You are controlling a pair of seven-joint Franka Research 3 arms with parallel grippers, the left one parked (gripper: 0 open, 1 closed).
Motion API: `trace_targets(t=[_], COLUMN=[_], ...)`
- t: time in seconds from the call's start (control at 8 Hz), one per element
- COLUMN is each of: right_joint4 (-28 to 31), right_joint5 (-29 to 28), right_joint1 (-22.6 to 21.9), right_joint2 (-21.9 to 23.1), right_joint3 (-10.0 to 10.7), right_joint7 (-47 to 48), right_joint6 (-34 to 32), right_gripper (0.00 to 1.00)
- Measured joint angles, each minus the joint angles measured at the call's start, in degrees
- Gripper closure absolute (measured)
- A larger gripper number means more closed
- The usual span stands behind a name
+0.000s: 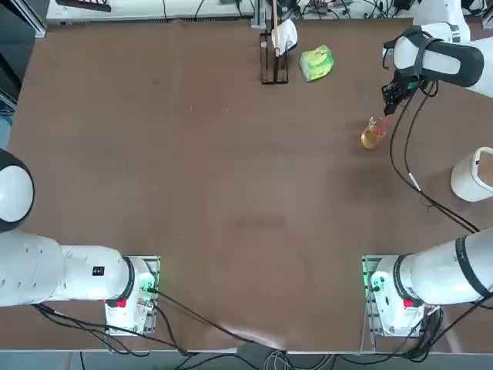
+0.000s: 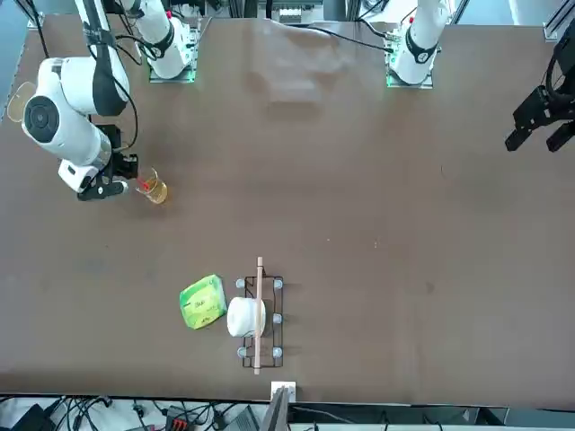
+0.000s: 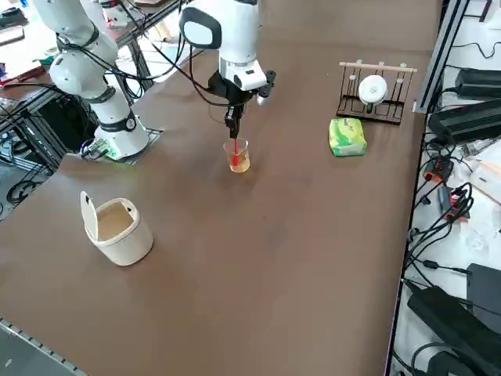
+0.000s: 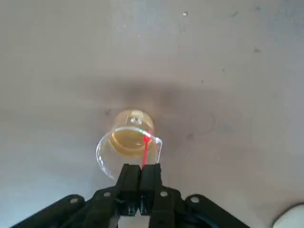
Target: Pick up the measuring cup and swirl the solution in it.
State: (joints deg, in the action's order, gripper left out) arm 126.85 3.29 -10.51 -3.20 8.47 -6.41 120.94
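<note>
The measuring cup point(image 1: 372, 136) is a small clear glass vessel with a thin red stick in it, in the far right part of the brown table. The orange-amber solution point(image 4: 127, 140) fills its lower part. My right gripper point(image 4: 140, 170) comes down from above, its two black fingers pressed together on the red stick just above the cup's rim point(image 4: 142, 164). The side view shows the gripper point(image 3: 234, 135) straight over the cup point(image 3: 239, 157), and the front view shows the cup point(image 2: 154, 189) just off the fingers. The cup rests on the table.
A white cup-like container point(image 1: 471, 176) stands near the table's right edge, closer to the arm's base. A green packet point(image 1: 316, 62) lies at the far edge, beside a dark wire rack point(image 1: 271, 71) holding a white roll and a wooden stick.
</note>
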Motion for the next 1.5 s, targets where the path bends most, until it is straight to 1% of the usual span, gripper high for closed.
trace_targets(t=[0.25,0.5,0.88,1.12,1.5], right_joint4=[0.0,0.0,0.0,0.2,0.2], right_joint5=[-0.1,-0.2,-0.3,-0.5,-0.5], right_joint1=[-0.1,-0.2,-2.5,-2.8,-3.0], right_joint2=[-0.9,-1.0,-1.0,-1.1,-1.0], right_joint3=[-0.1,-0.3,-0.8,-0.8,-0.8], right_joint7=[0.1,1.1,4.5,4.7,4.7], right_joint6=[2.1,2.7,3.0,1.5,-2.9], right_gripper=[0.98,0.98,0.98,0.98,0.98])
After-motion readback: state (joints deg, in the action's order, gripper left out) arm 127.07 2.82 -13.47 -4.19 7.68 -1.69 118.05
